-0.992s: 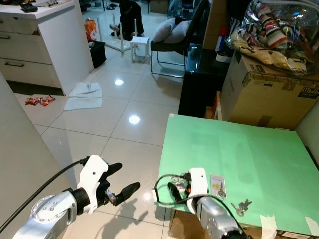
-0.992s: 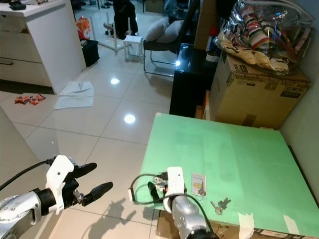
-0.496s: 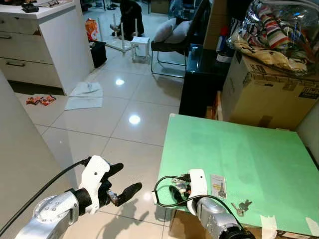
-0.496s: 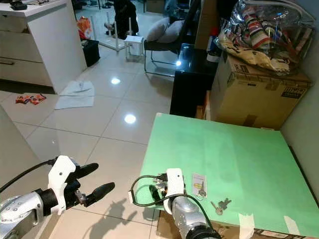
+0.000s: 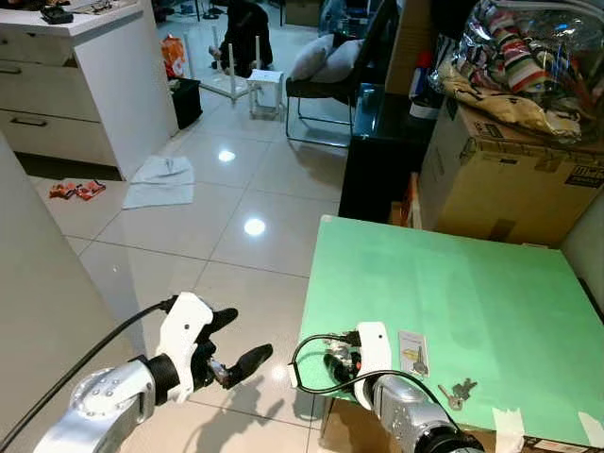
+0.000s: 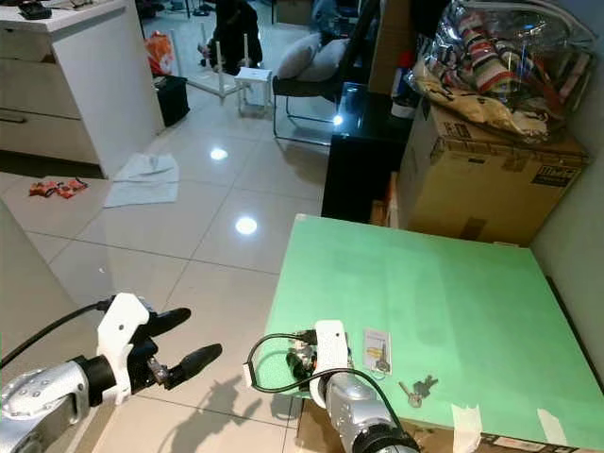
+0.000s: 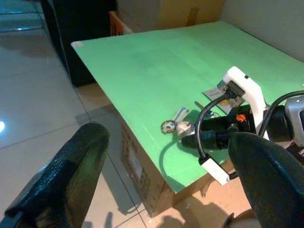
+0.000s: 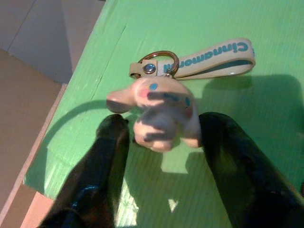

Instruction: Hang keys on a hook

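Little has changed in the last sec: right gripper (image 8: 161, 156) sits at the same spot w/ its black fingers (image 8: 102, 175) spread either side of the pale pink cartoon-figure keychain with ring and cream strap (image 8: 166, 107), not yet pinching, so pickup is still pending. Keychain lies near the front-left corner of the green tabletop (image 5: 453, 283), close to the edge. Left gripper (image 5: 231, 354) hovers over white tiled floor (image 5: 236, 198), fingers apart, w/ open room there.
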Motion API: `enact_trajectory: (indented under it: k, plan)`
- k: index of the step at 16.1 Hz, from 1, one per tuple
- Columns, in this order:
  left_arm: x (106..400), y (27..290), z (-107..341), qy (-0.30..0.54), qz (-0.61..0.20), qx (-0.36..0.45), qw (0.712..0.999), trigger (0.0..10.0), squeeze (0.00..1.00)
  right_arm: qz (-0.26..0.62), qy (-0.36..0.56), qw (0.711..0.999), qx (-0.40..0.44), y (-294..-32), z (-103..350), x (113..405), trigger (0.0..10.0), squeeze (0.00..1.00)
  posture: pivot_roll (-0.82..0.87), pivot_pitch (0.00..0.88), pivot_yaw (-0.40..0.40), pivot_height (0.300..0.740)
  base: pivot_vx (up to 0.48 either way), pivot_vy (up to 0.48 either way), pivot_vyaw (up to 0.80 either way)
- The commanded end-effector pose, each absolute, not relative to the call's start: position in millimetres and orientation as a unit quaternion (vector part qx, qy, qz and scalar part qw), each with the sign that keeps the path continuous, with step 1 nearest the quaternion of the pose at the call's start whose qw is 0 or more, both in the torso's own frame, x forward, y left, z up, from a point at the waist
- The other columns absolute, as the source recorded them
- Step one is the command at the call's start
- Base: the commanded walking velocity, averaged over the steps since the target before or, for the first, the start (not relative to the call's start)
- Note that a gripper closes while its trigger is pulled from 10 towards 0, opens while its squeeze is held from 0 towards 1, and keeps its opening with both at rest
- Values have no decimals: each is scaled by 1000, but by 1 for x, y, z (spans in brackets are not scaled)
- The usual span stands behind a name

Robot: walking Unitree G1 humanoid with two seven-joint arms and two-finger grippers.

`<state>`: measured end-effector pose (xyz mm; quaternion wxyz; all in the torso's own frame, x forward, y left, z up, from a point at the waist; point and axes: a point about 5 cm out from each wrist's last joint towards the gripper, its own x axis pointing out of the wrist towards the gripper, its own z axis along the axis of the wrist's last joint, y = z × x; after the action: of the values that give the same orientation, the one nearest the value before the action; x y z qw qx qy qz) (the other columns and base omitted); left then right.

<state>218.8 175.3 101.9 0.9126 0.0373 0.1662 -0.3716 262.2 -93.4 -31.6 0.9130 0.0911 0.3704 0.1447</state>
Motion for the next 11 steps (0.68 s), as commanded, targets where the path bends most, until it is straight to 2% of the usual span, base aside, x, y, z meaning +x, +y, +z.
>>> enact_trajectory:
  k: [1,5,7,11]
  plan:
    - [222,172,103,163,-376,41,911,10000,0,138,379,911,86,-96,-33,262,0,0,47,25,-3,740,0,0,0]
    - [229,166,103,157,-381,38,910,10000,0,116,361,922,80,-106,-29,268,0,0,28,11,1,740,0,0,0]
    - [236,166,105,148,-377,36,914,10000,0,111,289,951,11,-115,-11,284,0,0,17,0,2,740,0,0,0]
    - [243,158,105,138,-381,27,914,10000,0,91,192,977,-9,-127,21,304,0,0,-6,0,0,740,0,0,0]
